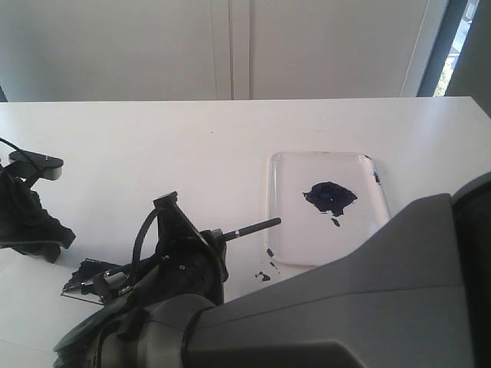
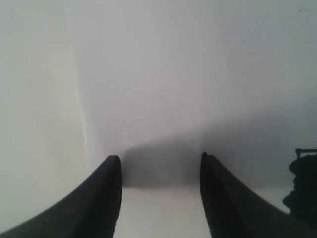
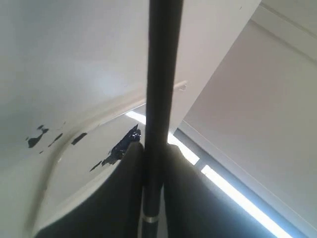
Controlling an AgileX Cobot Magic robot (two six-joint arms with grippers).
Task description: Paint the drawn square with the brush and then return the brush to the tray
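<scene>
The clear tray [image 1: 285,230] lies right of centre with a blue-black paint blob [image 1: 330,198] in it. My right gripper [image 1: 215,239] reaches across to the left and is shut on the brush [image 1: 257,226], whose black handle sticks out toward the tray. In the right wrist view the handle [image 3: 161,74] runs between the closed fingers [image 3: 130,178]. The brush's silver ferrule [image 1: 115,274] points at the drawn square [image 1: 83,273], a ragged dark patch partly hidden by the gripper. My left gripper [image 1: 34,230] stands open at the far left, its fingers [image 2: 111,193] holding nothing.
Dark paint specks [image 1: 265,274] mark the table beside the tray's near corner. The right arm's grey body [image 1: 368,307] fills the lower right of the exterior view. A white wall rises behind the table's far edge [image 1: 230,100].
</scene>
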